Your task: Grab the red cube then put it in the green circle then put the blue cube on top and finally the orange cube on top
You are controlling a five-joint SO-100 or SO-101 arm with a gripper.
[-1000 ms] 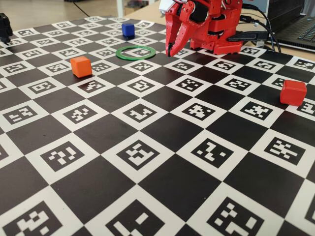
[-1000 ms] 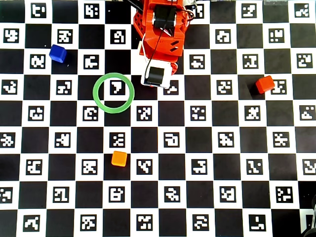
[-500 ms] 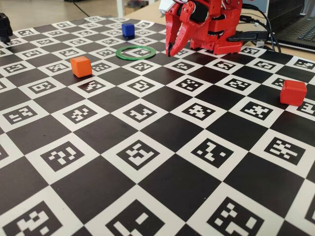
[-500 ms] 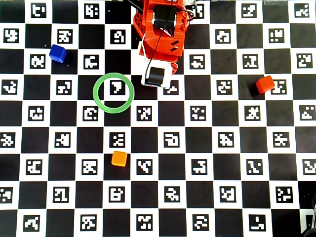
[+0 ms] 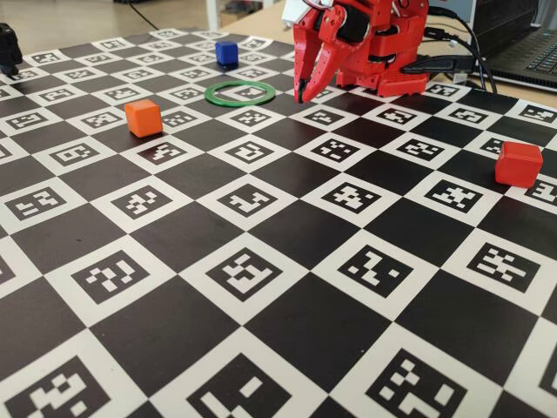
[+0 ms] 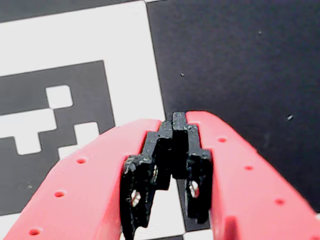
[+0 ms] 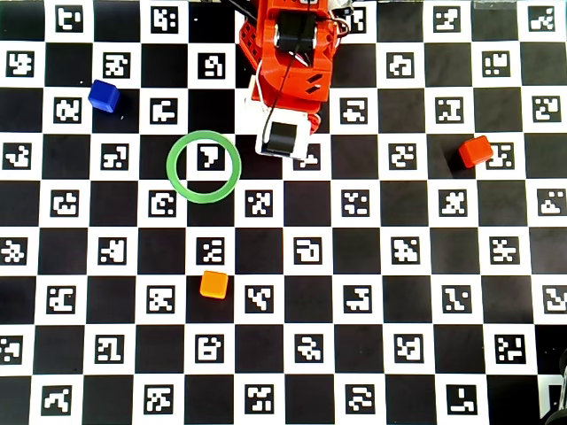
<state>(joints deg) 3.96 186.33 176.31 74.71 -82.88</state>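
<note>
1. My gripper is closed, its two red fingers pressed together at the black tips, with nothing between them.
2. In the fixed view my gripper points down at the checkered board, its tip just above the surface; whether it touches I cannot tell.
3. The wrist view shows only board beneath me: a white square with a black marker on the left and a plain black square on the right.
4. The green circle lies flat on the board just to the left of my gripper in the overhead view, apart from it, with only a printed marker inside its ring.
5. The red cube sits well off to the right in the overhead view, far from the ring and from me.
6. The blue cube rests up and to the left of the ring, near it but not touching.
7. The orange cube stands below the ring in the overhead view, clearly apart from it.
8. In the fixed view a laptop and cables lie beyond the board's far right corner.
</note>
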